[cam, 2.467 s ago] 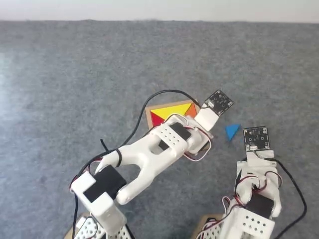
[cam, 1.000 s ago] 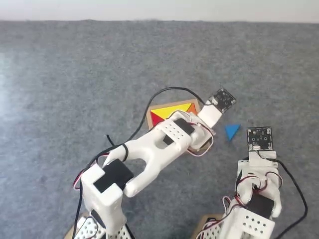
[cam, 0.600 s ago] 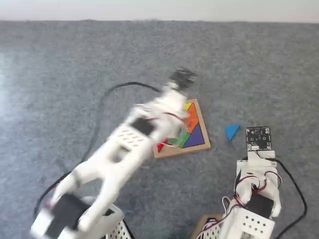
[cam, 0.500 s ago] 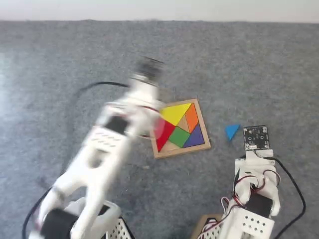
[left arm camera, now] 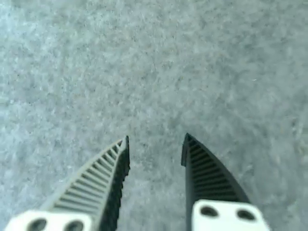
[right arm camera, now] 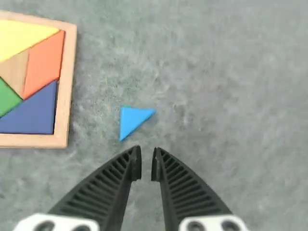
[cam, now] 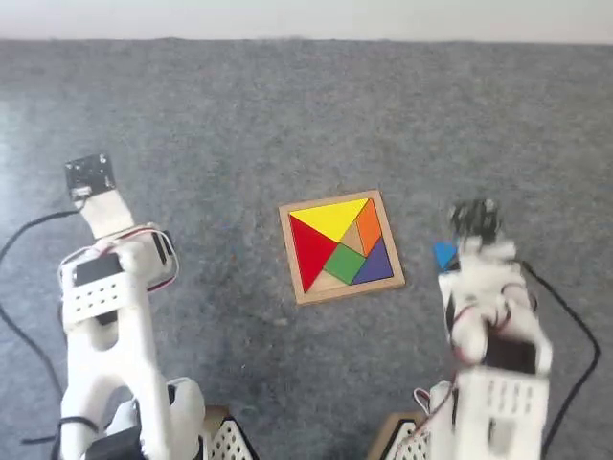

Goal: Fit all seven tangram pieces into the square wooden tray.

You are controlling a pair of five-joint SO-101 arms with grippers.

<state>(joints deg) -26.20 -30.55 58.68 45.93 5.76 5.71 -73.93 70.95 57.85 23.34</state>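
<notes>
- The right fingers point(right arm camera: 137, 161) are almost closed and empty; going down like this, they may just push the triangle point(right arm camera: 134, 120) away.
- The triangle lies on the tabletop point(right arm camera: 231, 72) just past their tips, beside the tray point(right arm camera: 66, 96).
- The left fingers point(left arm camera: 120, 161) are open, far from it.

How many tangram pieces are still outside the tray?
1: the blue triangle, lying on the grey mat beside the wooden tray, just ahead of the right gripper. An arm could be hiding another.
</notes>
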